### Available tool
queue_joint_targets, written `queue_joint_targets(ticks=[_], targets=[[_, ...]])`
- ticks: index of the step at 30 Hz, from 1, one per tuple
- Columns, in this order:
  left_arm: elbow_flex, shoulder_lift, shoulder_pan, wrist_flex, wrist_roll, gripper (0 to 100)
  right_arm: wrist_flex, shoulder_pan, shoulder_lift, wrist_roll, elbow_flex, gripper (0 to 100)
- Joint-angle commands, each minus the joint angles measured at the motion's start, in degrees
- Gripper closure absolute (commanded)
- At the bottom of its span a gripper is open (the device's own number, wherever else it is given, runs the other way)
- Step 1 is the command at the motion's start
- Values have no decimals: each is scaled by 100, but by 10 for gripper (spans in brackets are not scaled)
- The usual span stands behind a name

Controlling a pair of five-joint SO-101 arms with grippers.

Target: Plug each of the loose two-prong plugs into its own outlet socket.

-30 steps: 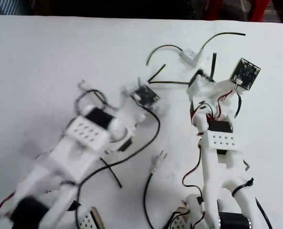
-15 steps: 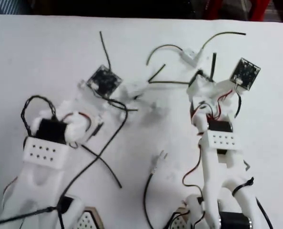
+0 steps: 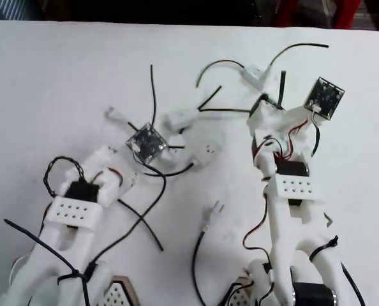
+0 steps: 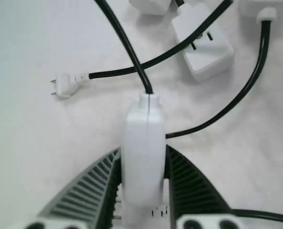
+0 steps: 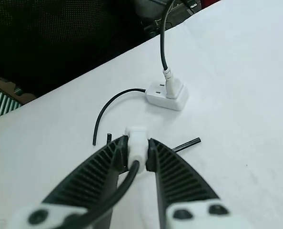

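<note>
Plug [image 5: 136,137] on a black cord is clamped in the right jaws, near but apart from the socket block [image 5: 166,99] on the desk [image 5: 237,71] that already carries a second plug [image 5: 173,88], so it likely needs squaring to the free slots and a straight push, with the left jaws, closed on a white cord end [image 4: 144,129], kept aside.

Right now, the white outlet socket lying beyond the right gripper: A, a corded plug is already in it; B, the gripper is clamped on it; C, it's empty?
A: a plug with a black cord sits in the outlet socket, which lies on the table apart from the right gripper.
</note>
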Motion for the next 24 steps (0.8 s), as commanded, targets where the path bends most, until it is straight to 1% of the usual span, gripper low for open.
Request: queue_joint_targets(ticks=[1, 3, 8, 11, 14, 16, 18, 24], targets=[[0, -242, -66, 0, 123, 770, -66, -57, -31, -18, -229, 981], [-44, -259, -57, 167, 299, 728, -66, -57, -31, -9, -211, 981], [-633, -259, -75, 1029, 325, 725, -66, -66, -31, -9, -211, 981], [-1055, -259, -277, 1415, 343, 725, -66, -66, -31, -9, -211, 981], [-1407, -233, -725, 1398, 563, 725, -66, -75, -31, -9, -211, 981], [-1556, -215, -1015, 1204, 809, 725, -66, -75, -31, -9, -211, 981], [-1547, -207, -1226, 967, 870, 725, -66, -84, -31, -9, -211, 981], [-1468, 189, -1297, 835, 888, 727, -66, -242, -31, -9, -202, 981]])
